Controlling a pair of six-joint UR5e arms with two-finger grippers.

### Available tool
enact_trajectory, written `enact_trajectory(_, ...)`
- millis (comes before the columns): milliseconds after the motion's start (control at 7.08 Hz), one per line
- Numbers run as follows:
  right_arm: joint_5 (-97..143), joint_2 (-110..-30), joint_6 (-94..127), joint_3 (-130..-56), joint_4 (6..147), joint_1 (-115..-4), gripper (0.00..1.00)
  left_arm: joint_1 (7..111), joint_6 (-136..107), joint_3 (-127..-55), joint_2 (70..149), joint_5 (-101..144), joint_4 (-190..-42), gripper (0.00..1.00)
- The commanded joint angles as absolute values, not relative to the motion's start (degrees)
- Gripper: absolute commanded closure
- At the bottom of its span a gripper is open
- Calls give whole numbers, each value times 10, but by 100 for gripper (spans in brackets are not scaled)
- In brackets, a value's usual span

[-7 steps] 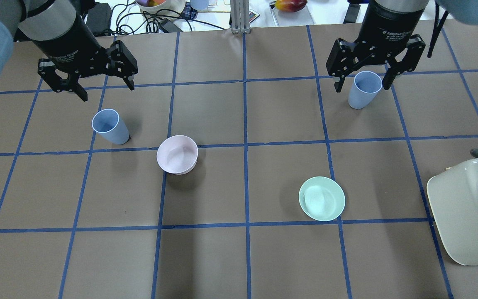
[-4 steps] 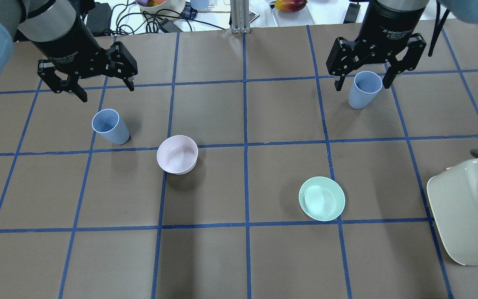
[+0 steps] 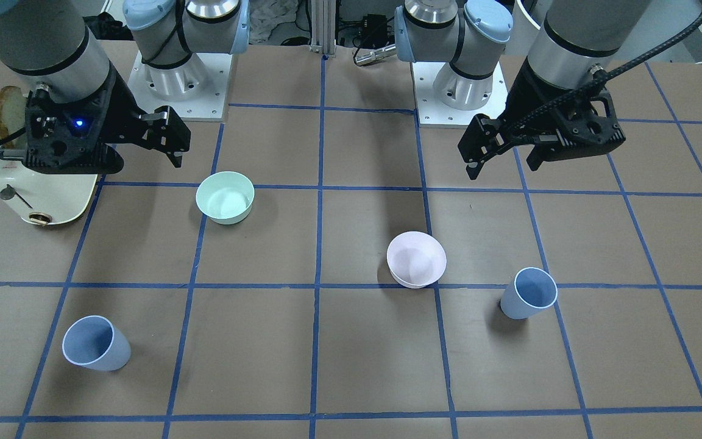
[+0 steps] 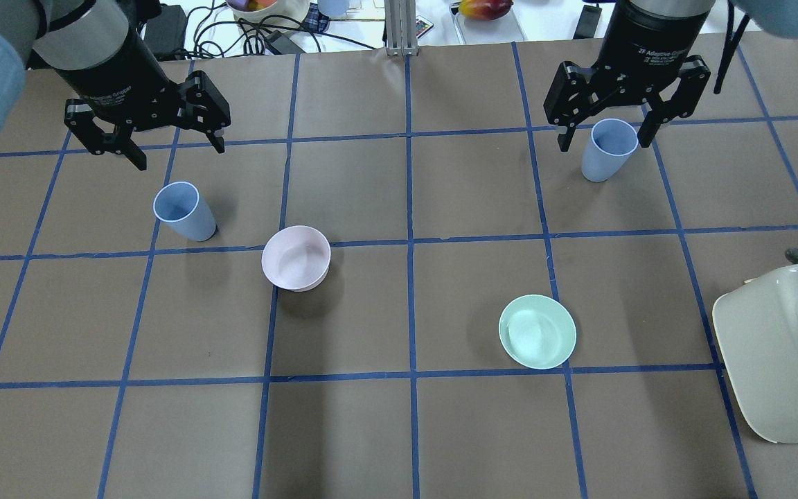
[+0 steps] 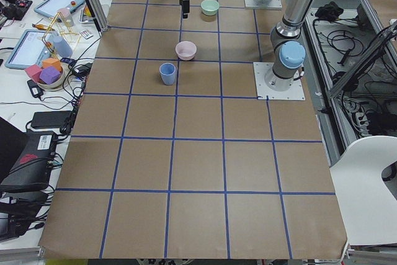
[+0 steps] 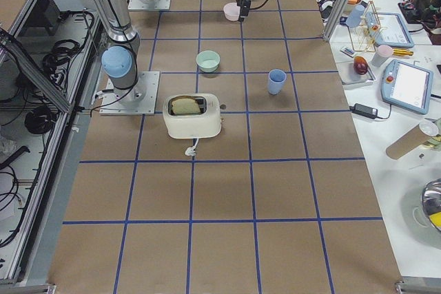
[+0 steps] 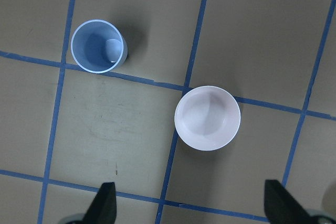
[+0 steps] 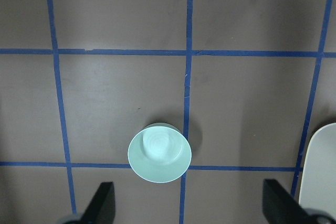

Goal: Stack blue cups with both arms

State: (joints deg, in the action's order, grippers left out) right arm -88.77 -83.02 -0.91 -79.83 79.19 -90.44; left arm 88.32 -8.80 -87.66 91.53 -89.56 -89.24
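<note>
Jaws spread wide, left gripper (image 4: 179, 154) and right gripper (image 8: 189, 198) hover clear of both upright cups: left blue cup (image 4: 184, 211), right blue cup (image 4: 600, 166) (cropped in its wrist view). Nearer stand pink bowl (image 4: 296, 258), green bowl (image 4: 537, 331), edge-cut toaster (image 4: 780, 353).

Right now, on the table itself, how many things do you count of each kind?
blue cups: 2
bowls: 2 (pink bowl, mint-green bowl)
toaster: 1
Total: 5
</note>
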Motion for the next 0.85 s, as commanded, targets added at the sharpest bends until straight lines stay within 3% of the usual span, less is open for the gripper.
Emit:
enact_trajectory(0,-891,-830,-10,-800,792,-904,0,882,-72,-875,918,-894,-892,0)
enact_trajectory(282,-888,-830,-11,-799,791,-904,0,880,-70,-872,925,-896,-889,0)
enact_trajectory(706,-887,-820,-10,-794,795,-904,0,870,-44,-887,1038,-901,-794,0)
